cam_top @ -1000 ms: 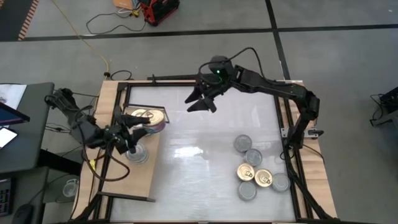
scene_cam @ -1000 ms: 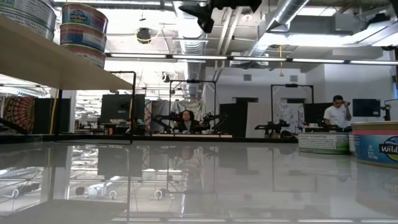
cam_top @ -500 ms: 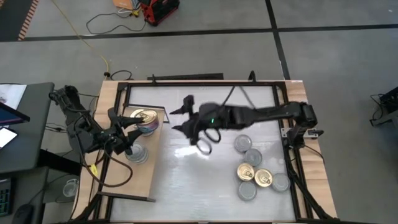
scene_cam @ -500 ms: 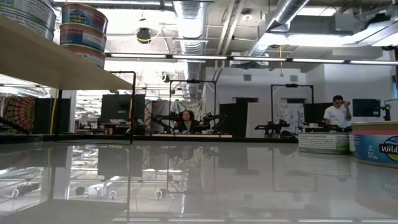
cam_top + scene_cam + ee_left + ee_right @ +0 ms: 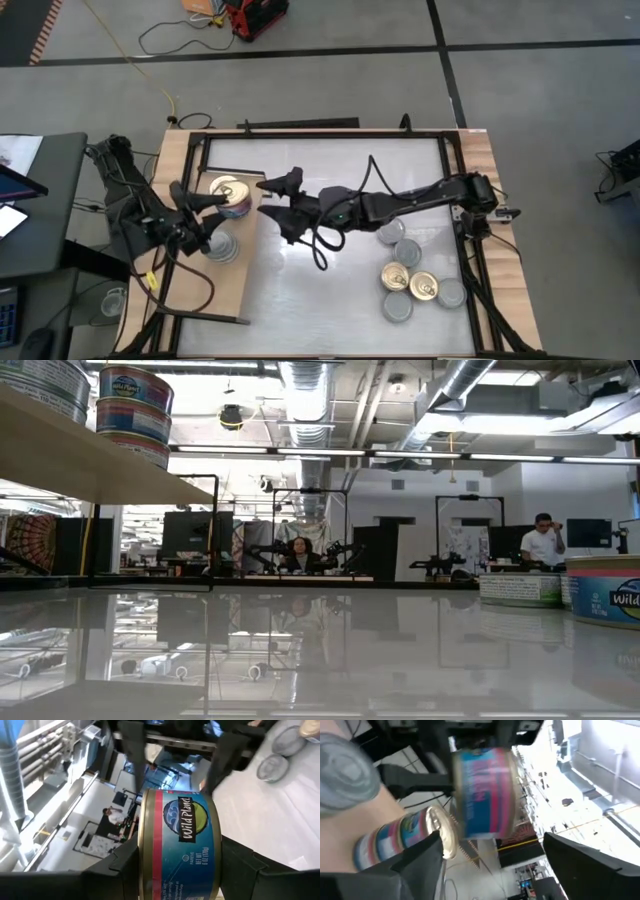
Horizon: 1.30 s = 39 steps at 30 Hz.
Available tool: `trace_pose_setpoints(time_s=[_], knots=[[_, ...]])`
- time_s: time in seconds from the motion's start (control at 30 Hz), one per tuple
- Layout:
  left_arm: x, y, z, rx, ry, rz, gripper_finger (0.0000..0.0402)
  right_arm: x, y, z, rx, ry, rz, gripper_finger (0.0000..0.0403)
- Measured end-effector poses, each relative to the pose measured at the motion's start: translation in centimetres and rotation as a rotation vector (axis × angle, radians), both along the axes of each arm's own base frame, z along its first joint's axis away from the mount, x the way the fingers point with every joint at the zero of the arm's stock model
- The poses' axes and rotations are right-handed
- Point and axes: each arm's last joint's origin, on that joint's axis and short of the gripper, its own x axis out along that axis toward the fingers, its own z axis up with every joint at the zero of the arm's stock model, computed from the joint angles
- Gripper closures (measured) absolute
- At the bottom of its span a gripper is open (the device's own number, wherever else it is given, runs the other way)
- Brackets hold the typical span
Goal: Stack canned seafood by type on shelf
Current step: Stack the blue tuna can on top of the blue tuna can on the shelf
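Left pincer (image 5: 175,865), at the frame's left over the shelf (image 5: 225,290), clamps a blue-labelled tin (image 5: 177,842) on its rim, apparently offering it across, while the right pincer (image 5: 278,197) gapes wide and empty at centre-left, seemingly to receive it.

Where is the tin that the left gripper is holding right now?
In the high view the tin is clamped in the left gripper over the shelf, beside the gold-topped stack. The open right gripper faces it.
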Motion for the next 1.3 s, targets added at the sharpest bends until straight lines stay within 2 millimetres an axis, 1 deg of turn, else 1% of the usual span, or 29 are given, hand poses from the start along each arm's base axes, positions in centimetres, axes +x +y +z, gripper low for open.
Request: trace_pose_setpoints(time_s=[0.07, 0.17, 0.3, 0.4, 0.53, 0.77, 0.87, 1.0, 1.1, 1.2, 1.3], knots=[[0.0, 0.0, -0.3, 0.011, 0.018, -0.018, 0.0208, 0.0, 0.2, 0.0, -0.012, 0.001, 0.034, 0.0009], [0.0, 0.0, -0.6, 0.028, 0.052, -0.068, 0.0208, 0.2, 0.6, -0.2, -0.046, 0.009, 0.120, 0.0005], [0.0, -0.1, -0.7, 0.044, 0.076, -0.107, 0.0208, 0.4, 0.4, -0.4, -0.093, 0.024, 0.157, 0.0012], [0.0, -0.1, -0.7, 0.061, 0.086, -0.116, 0.0208, 0.4, 0.2, -0.3, -0.081, 0.011, 0.214, 0.0020], [0.0, -0.2, -0.7, 0.081, 0.103, -0.145, 0.0208, 0.5, -0.1, -0.3, -0.077, 0.002, 0.245, 0.0028], [0.0, 0.0, -0.4, 0.137, 0.096, -0.067, 0.0208, 0.5, -0.2, -0.1, -0.048, -0.023, 0.266, 0.0030], [0.0, 0.0, -0.4, 0.141, 0.092, -0.047, 0.0208, 0.4, 0.5, -0.1, -0.064, -0.021, 0.284, 0.0030], [0.0, 0.0, -0.4, 0.160, 0.101, -0.048, 0.0208, 0.3, 1.2, 0.1, -0.093, -0.043, 0.368, 0.0030], [0.0, 0.0, -0.4, 0.169, 0.106, -0.050, 0.0208, 1.3, 1.1, 0.3, -0.094, -0.076, 0.370, 0.0030], [0.0, 0.0, -0.4, 0.169, 0.105, -0.047, 0.0208, 3.1, 1.0, -0.2, -0.127, -0.058, 0.338, 0.0030], [0.0, 0.0, -0.4, 0.153, 0.095, -0.038, 0.0207, 4.1, 1.1, -0.8, -0.175, -0.023, 0.308, 0.0031]])
